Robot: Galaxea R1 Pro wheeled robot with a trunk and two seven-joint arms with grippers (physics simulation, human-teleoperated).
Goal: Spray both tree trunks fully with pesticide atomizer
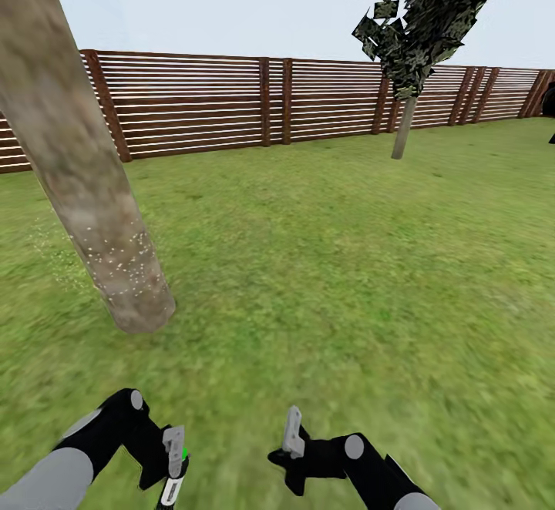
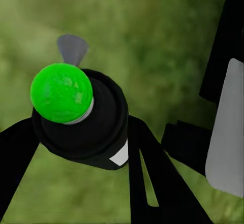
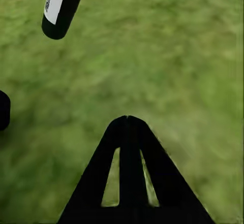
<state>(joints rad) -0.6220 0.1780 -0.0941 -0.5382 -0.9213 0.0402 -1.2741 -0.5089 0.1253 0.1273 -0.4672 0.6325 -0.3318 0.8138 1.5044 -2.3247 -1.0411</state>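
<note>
Grass underneath, left gripper (image 1: 173, 460) is pinching the pesticide atomizer (image 2: 84, 115) low at the head view's left, right gripper (image 3: 128, 120) is hanging pressed together over the lawn (image 1: 347, 263), speckled tree trunk (image 1: 92, 194) is standing just ahead-left

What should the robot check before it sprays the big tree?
1. Sprayer held: pesticide atomizer sits in the left pincer: ok.
2. Tree close: trunk stands just ahead on the left: ok.
3. Nozzle aimed at the trunk: cannot tell.
4. Trunk fully covered: white specks show low down only: not ok.
5. Right pincer shut, empty, away from the trunk: ok.
</note>
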